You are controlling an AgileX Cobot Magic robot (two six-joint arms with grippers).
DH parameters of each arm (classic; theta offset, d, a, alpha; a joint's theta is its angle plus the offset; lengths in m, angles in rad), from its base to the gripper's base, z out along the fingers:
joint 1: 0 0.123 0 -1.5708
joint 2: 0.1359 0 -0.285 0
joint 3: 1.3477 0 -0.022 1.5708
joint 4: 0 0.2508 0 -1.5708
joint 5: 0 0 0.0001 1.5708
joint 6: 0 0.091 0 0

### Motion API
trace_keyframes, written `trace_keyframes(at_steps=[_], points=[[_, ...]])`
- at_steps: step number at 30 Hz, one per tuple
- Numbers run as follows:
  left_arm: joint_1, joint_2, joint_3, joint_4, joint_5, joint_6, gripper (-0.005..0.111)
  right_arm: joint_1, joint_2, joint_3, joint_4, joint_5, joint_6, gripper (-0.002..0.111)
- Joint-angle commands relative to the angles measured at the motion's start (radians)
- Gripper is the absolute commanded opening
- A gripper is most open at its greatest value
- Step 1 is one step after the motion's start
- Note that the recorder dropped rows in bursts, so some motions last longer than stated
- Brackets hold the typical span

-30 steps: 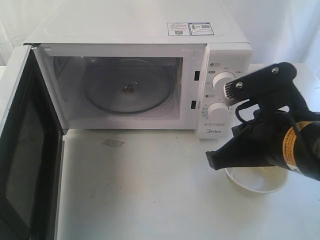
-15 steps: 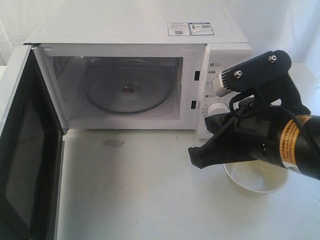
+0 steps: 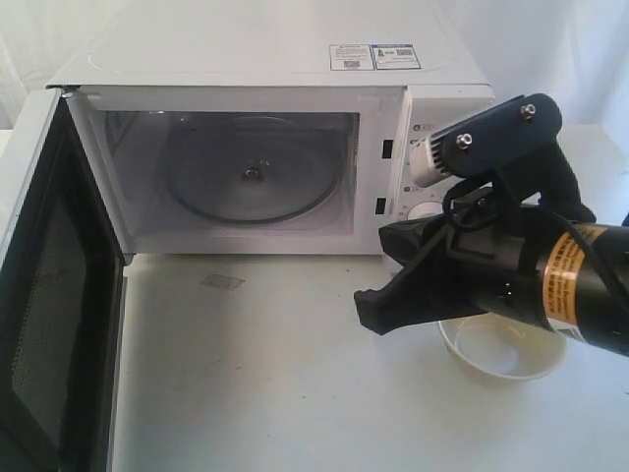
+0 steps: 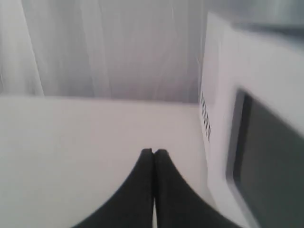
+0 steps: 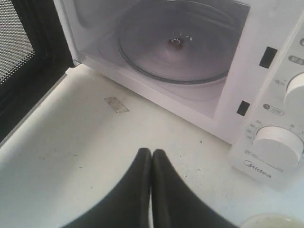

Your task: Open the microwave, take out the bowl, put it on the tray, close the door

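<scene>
The white microwave (image 3: pixel 285 59) stands at the back with its door (image 3: pixel 54 295) swung wide open to the left. Its cavity holds only the glass turntable (image 3: pixel 251 177). The cream bowl (image 3: pixel 501 349) rests on the white surface at the right, in front of the knob panel (image 3: pixel 428 211), partly hidden by my right arm. My right gripper (image 3: pixel 369 313) is shut and empty, hovering just left of the bowl; in the right wrist view its tips (image 5: pixel 152 153) point toward the cavity (image 5: pixel 175 42), with the bowl's rim (image 5: pixel 273 222) at the corner. My left gripper (image 4: pixel 153 153) is shut, beside the microwave's side (image 4: pixel 223 95).
A small patch of tape (image 3: pixel 221 282) lies on the white table in front of the cavity. White curtains hang behind. No separate tray is distinguishable in these views. The open door takes up the left front area.
My right arm has moved left and slightly up, away from above the bowl, now covering more of the knob panel. The bowl has stayed in place.
</scene>
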Motion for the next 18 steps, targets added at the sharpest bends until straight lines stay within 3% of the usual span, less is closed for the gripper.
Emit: trace_keyframes(at_steps=[1,6,8,11,12,18], points=[[-0.008,-0.005,-0.041,-0.007,-0.337,-0.051,0.000,-0.001,-0.007,-0.004,-0.010,-0.042,-0.005,0.000],[-0.008,0.004,-0.303,-0.007,-0.328,0.156,0.000,-0.001,-0.007,-0.004,-0.028,-0.104,-0.005,0.000],[-0.008,0.038,-0.401,-0.007,-0.273,0.162,0.000,-0.001,-0.007,-0.004,-0.056,-0.186,-0.005,0.000],[-0.008,0.086,-0.510,-0.007,-0.035,0.162,0.000,-0.001,-0.007,-0.004,-0.063,-0.246,-0.042,0.000],[-0.008,0.109,-0.549,-0.007,0.106,0.162,0.000,-0.001,-0.007,-0.004,-0.063,-0.250,-0.060,0.000],[-0.008,0.245,-0.630,-0.007,0.629,0.147,0.000,-0.001,-0.007,-0.004,-0.063,-0.250,-0.064,0.000]])
